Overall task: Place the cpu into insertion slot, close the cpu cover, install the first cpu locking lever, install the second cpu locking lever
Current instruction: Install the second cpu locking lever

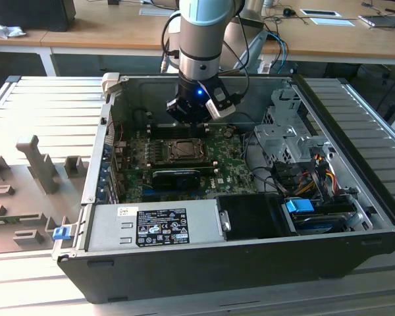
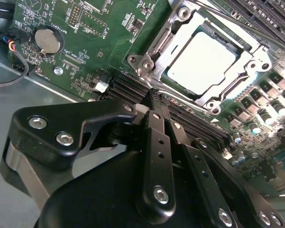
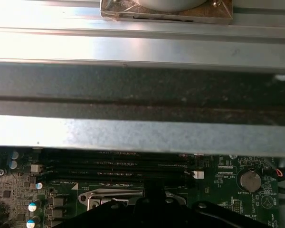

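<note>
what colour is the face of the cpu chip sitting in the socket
Pale silvery-white: the small flat square metal-faced cpu chip shows best in the second wrist view.

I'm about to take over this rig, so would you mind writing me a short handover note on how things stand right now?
Tool: fingers together, holding nothing, its tip over the black memory slots just beside the socket.
The cpu already lies in the insertion slot, pale face up.
The cpu cover looks to be down around the chip, its frame lying flat about the cut-out.
Thin metal levers run along the socket's edges; whether either one is latched I cannot tell.
Done: cpu placed, cover apparently closed.
Left: confirm or finish the two locking levers.
</note>
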`<state>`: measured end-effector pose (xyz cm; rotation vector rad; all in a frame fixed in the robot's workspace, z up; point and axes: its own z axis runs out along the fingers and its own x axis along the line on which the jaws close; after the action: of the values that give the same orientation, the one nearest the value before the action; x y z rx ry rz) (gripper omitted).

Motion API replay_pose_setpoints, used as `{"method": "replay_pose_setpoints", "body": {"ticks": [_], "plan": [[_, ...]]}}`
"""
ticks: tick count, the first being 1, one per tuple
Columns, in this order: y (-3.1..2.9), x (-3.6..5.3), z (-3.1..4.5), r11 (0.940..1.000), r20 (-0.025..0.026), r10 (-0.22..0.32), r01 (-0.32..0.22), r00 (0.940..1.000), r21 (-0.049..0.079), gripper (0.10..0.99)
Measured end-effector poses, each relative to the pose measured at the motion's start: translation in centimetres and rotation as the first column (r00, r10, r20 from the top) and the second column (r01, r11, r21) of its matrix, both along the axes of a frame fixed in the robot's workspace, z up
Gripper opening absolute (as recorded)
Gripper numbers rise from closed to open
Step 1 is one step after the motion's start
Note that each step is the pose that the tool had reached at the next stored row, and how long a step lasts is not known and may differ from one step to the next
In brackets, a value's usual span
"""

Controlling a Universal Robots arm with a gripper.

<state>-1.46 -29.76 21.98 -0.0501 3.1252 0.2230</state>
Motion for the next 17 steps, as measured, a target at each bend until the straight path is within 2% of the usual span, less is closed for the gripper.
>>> {"method": "replay_pose_setpoints", "body": {"ticks": [10, 17], "plan": [[0.0, 0.0, 0.12, 1.0, -0.0001, -0.002, 0.002, 1.0, 0.0, 0.106], [0.0, 0.0, 1.13, 1.0, 0.0, -0.004, 0.004, 1.0, 0.0, 0.106]]}}
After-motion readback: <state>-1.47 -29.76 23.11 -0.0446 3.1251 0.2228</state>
